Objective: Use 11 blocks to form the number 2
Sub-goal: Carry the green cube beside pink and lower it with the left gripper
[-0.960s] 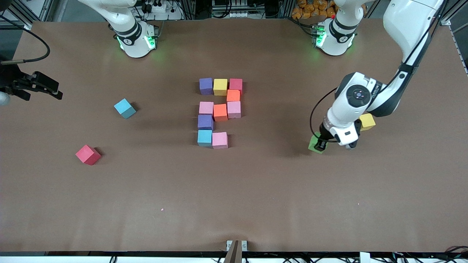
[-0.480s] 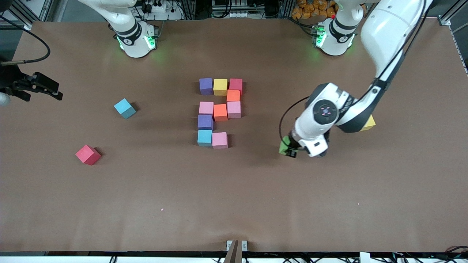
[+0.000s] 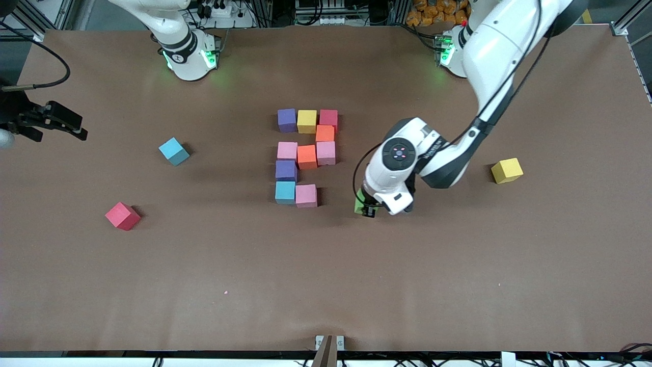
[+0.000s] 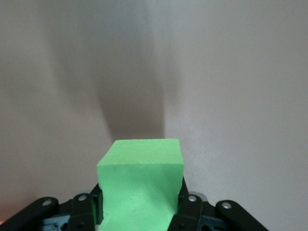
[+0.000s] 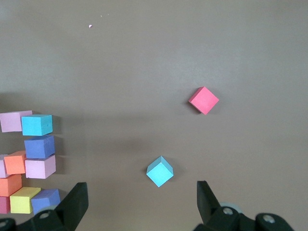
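Green block (image 4: 141, 185), plain matte cube

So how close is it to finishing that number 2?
Ten blocks of the number 2 already sit together mid-table; only its bottom row lacks a last cube beside the pink block. The left pincer is shut on the green block, over the table near that gap. The right pincer waits open.
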Robot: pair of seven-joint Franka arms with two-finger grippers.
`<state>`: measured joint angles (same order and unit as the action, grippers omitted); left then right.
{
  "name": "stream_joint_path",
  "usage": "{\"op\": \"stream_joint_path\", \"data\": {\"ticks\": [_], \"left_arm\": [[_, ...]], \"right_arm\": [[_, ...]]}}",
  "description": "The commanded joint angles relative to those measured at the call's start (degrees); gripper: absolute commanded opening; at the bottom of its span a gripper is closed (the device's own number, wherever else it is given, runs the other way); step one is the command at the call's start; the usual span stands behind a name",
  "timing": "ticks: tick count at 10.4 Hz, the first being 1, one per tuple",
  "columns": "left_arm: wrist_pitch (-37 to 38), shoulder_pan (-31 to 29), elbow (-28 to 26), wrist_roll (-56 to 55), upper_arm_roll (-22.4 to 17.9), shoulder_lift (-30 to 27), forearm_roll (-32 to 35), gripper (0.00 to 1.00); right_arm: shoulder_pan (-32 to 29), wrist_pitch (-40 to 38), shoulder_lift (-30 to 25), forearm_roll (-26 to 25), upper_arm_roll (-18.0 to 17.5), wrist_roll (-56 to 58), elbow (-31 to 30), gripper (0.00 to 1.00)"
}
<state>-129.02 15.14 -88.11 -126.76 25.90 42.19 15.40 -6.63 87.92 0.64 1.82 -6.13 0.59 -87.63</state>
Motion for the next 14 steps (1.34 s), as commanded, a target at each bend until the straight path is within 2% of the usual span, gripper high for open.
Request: {"op": "stream_joint_path", "data": {"ticks": [1,3,5,14], "left_arm": [[2.3,7.3,6.6,-2.1,-5.8,3.4,-4.4,0.36],[2.2,12.1,9.5,-2.4,-9.1,5.9,-6.1,0.40],[2.2,13.7,12.4,-3.7,-9.4,8.4,-6.1,0.40],[0.6,16.1,14.8,-4.9,-9.5,11.4,-6.1,0.41]], "right_arm": [[0.1,0.3,0.2,0.8,0.1,-0.9,0.2,1.00],[0.1,0.3,0.2,0.7,0.1,-0.9,0.2,1.00],[0.1,0.3,0.3,0.7,0.1,-0.9,0.2,1.00],[0.1,0.7,0.4,0.7,0.1,-0.8,0.2,1.00]]}}
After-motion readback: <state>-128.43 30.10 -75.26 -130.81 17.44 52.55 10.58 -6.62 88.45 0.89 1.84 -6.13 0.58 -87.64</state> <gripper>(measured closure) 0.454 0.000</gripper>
